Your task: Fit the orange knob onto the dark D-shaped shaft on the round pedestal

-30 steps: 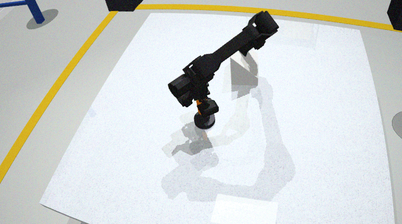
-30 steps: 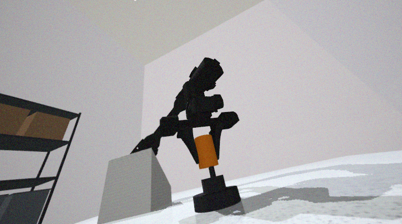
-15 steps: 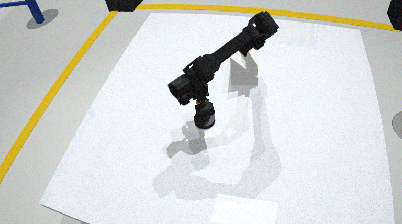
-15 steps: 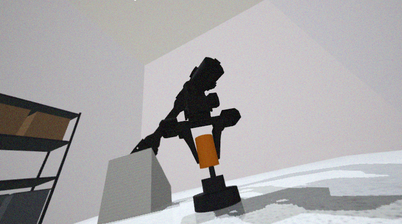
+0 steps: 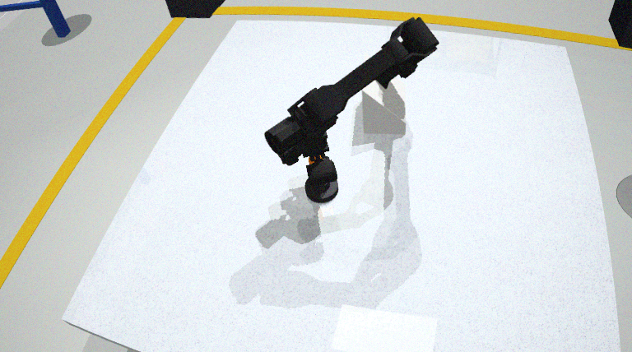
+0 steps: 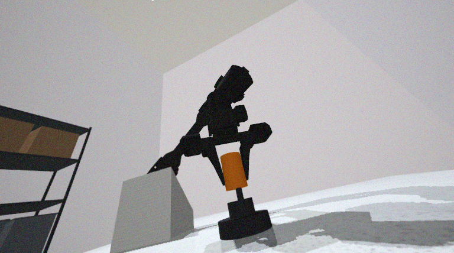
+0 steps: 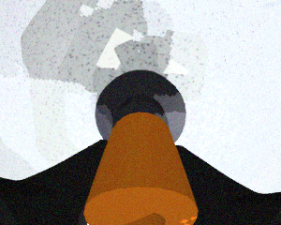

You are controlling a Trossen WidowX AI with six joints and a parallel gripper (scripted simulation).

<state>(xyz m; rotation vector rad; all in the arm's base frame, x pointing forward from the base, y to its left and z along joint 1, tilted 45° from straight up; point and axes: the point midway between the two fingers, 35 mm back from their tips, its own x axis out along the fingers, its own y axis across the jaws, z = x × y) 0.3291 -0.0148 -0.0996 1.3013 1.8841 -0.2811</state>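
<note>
The orange knob (image 6: 233, 171) (image 7: 140, 164) is an upright cylinder between the fingers of my gripper (image 6: 235, 181), which is shut on it. In the top view only slivers of orange show behind the arm. The dark shaft (image 6: 239, 193) rises from the round pedestal (image 6: 245, 226) (image 5: 321, 193) (image 7: 141, 84). The knob's lower end is at the shaft's top, with a length of bare shaft showing between it and the pedestal's raised middle. Whether the shaft's tip is inside the hole, and both flat sides, are hidden.
A grey block (image 6: 143, 210) stands beside the arm's base in the exterior view. The white table top (image 5: 186, 255) carries the arm's shadows. A shelf with boxes (image 6: 49, 141) stands in the background.
</note>
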